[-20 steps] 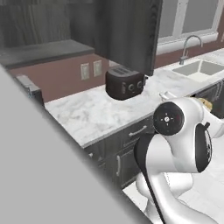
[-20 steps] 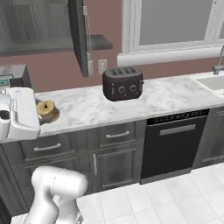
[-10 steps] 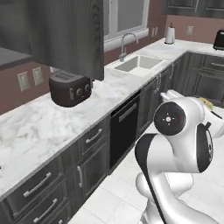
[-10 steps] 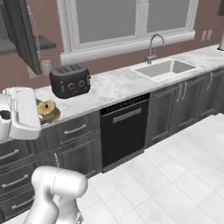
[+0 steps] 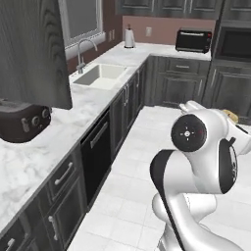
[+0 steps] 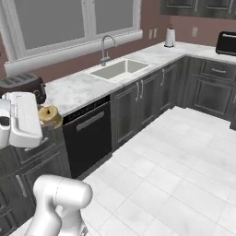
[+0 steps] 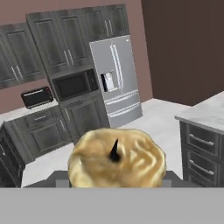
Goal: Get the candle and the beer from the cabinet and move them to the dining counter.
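Note:
My gripper [image 6: 44, 118] is shut on the candle [image 6: 50, 116], a stubby pale-yellow lump held at the end of the white hand on the left. The hand view looks down on the candle [image 7: 117, 158] and its dark wick, with the fingers showing on both sides. It also peeks out behind the arm [image 5: 230, 115]. An open dark wood-grain door of the cabinet [image 5: 30, 51] hangs at the upper left. The beer is out of view. A marble-topped counter end [image 7: 205, 114] over dark drawers shows at the right; I cannot tell whether it is the dining counter.
A marble worktop carries a sink [image 5: 100, 75] and a dark toaster [image 5: 22, 122], with a dishwasher [image 6: 87, 136] below. Further off are a toaster oven [image 5: 194, 40], a built-in microwave [image 7: 74, 85] and a steel fridge [image 7: 117, 78]. White tiled floor [image 6: 184, 156] lies open ahead.
The whole picture has swung along the kitchen, so the camera moved: toaster and sink slid left and the far corner came into view. The candle stays in the gripper.

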